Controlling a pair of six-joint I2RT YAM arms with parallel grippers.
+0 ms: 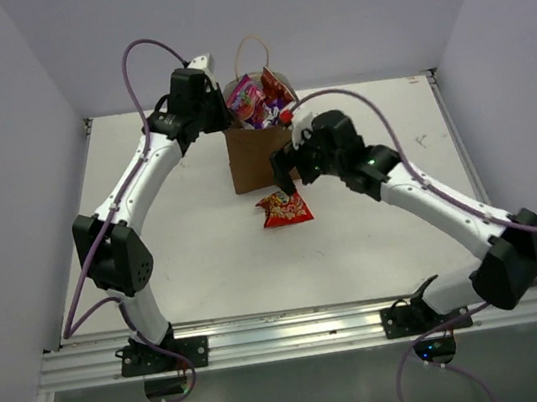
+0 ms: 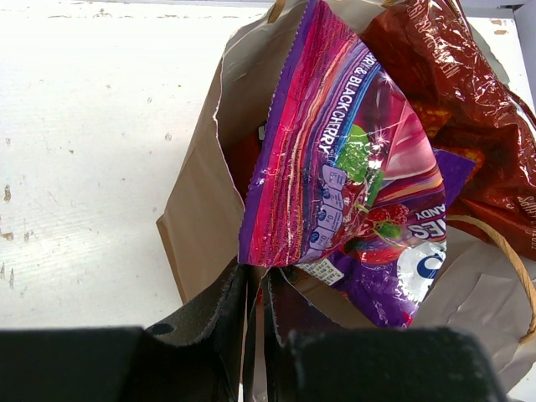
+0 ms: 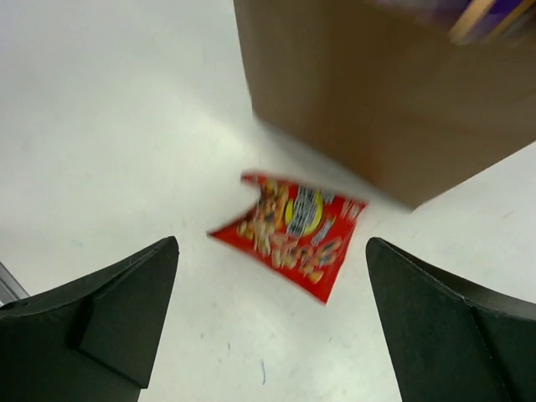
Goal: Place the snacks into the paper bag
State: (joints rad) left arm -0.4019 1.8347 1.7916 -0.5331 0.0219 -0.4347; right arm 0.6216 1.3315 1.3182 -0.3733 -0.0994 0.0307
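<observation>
White arms [image 1: 135, 186], black joints [image 1: 114, 252], purple cables [image 1: 125, 66] (looping)

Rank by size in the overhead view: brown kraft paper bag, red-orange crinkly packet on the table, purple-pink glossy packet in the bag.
Largest: brown kraft paper bag.
Then red-orange crinkly packet and purple-pink glossy packet: about alike; the second is partly hidden inside, so unranked.

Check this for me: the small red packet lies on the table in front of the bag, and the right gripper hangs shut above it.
One thing is wrong: the right gripper is open, not shut; the right wrist view shows its jaws wide apart, holding nothing. The small red packet does lie on the table in front of the bag, under it.
</observation>
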